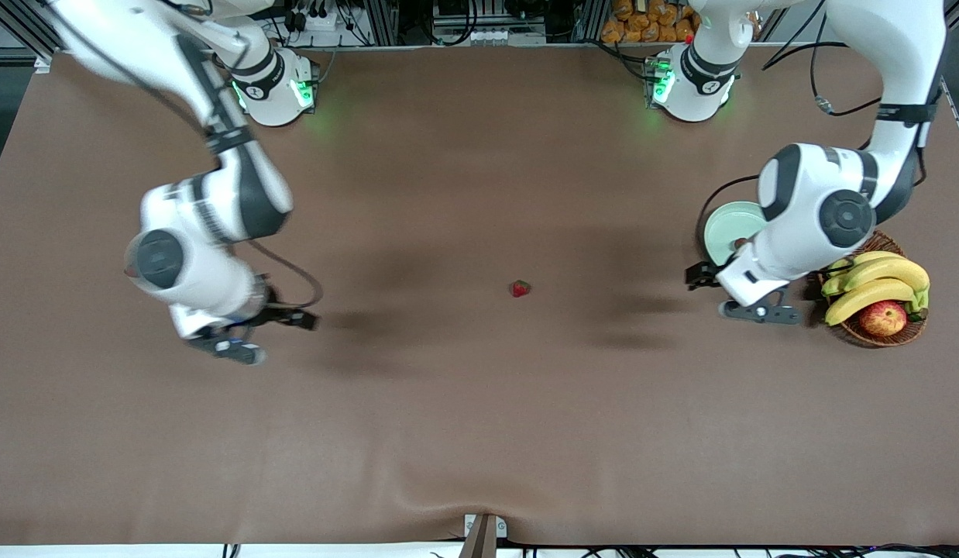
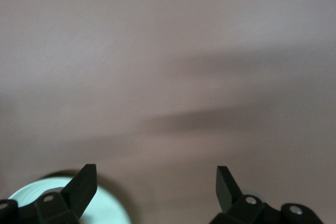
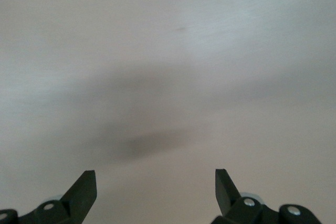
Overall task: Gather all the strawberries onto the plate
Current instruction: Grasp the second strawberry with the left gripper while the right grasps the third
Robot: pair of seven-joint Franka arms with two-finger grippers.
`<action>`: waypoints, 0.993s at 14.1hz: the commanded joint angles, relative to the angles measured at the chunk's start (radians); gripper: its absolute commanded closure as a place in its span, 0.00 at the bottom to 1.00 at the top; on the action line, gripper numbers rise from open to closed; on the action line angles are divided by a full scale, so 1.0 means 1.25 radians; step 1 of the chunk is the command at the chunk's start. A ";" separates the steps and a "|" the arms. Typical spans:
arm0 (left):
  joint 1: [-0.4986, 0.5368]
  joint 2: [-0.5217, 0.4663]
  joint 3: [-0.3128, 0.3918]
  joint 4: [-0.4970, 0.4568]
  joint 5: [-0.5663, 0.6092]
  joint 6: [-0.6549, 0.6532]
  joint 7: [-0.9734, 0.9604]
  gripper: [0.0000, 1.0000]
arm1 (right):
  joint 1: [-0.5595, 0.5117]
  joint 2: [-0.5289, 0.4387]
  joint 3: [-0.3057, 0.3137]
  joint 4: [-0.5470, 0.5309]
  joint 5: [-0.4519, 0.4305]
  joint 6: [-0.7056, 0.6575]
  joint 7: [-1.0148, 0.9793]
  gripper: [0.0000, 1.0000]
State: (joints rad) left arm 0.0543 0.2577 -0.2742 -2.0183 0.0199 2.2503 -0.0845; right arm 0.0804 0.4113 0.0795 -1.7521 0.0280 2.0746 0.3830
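Strawberry [image 1: 519,289] lies mid-table, well apart from both grippers' fingers [image 2: 84,184] [image 3: 84,187], spread wide and empty.

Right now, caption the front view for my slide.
One strawberry lies mid-table; both arms hover with open fingers, left gripper beside the plate, right gripper over bare cloth.

The left arm [image 1: 812,225] hides most of the plate [image 1: 729,225]. By the left gripper's jaws, the picture's edge cuts the plate off. Only one strawberry [image 1: 519,289] shows in full.
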 commanded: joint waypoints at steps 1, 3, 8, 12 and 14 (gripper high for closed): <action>-0.071 0.064 0.000 0.095 0.006 -0.020 -0.065 0.00 | -0.139 -0.027 0.019 -0.033 -0.004 -0.038 -0.198 0.00; -0.152 0.098 0.001 0.143 0.014 -0.020 -0.176 0.00 | -0.228 -0.026 0.019 -0.033 -0.005 -0.045 -0.350 0.00; -0.297 0.206 0.001 0.252 0.009 -0.020 -0.325 0.00 | -0.343 -0.025 0.019 -0.078 -0.079 -0.040 -0.624 0.00; -0.382 0.285 0.006 0.304 0.014 -0.014 -0.388 0.00 | -0.364 -0.028 0.019 -0.179 -0.173 0.057 -0.699 0.00; -0.402 0.314 0.009 0.319 0.023 -0.001 -0.393 0.00 | -0.391 -0.027 0.019 -0.250 -0.194 0.171 -0.728 0.00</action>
State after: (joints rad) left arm -0.4199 0.5992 -0.2754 -1.6769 0.0199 2.2524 -0.5515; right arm -0.3535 0.4114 0.0805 -1.9462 -0.1618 2.1657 -0.4776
